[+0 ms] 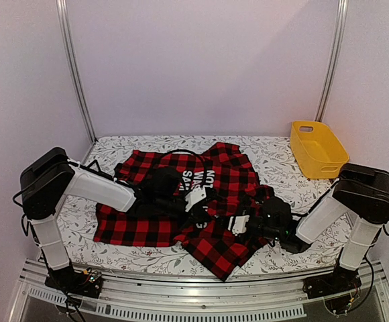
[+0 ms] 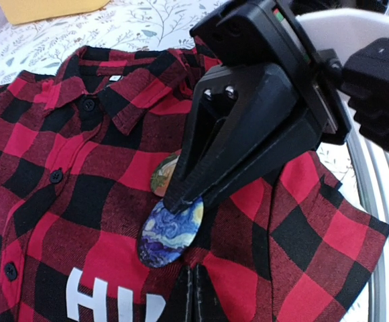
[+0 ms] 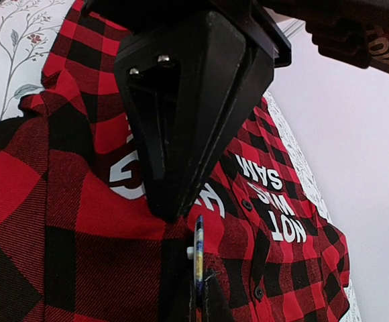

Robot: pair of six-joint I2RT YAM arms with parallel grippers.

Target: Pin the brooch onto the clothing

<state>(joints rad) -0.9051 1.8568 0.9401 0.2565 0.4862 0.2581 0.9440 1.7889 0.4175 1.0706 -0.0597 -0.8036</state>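
The red-and-black checked shirt [image 1: 137, 228] with white letters lies spread on the table. An oval brooch [image 2: 171, 231] with a blue and yellow swirl picture stands against the shirt front. My right gripper [image 3: 198, 298] is shut on the brooch, which shows edge-on [image 3: 198, 255] in the right wrist view. From the left wrist view the right gripper [image 2: 181, 201] comes in from the upper right onto the brooch's top. My left gripper [image 2: 196, 292] is shut, pinching a ridge of shirt cloth [image 2: 47, 154] just below the brooch. Both grippers meet at the shirt's middle, left [image 1: 211, 209] and right [image 1: 227, 220].
A second small round badge [image 2: 161, 176] sits on the shirt just above the brooch, partly hidden by the right gripper. A yellow bin [image 1: 318, 149] stands at the back right. The floral table cover [image 1: 282, 161] shows around the shirt.
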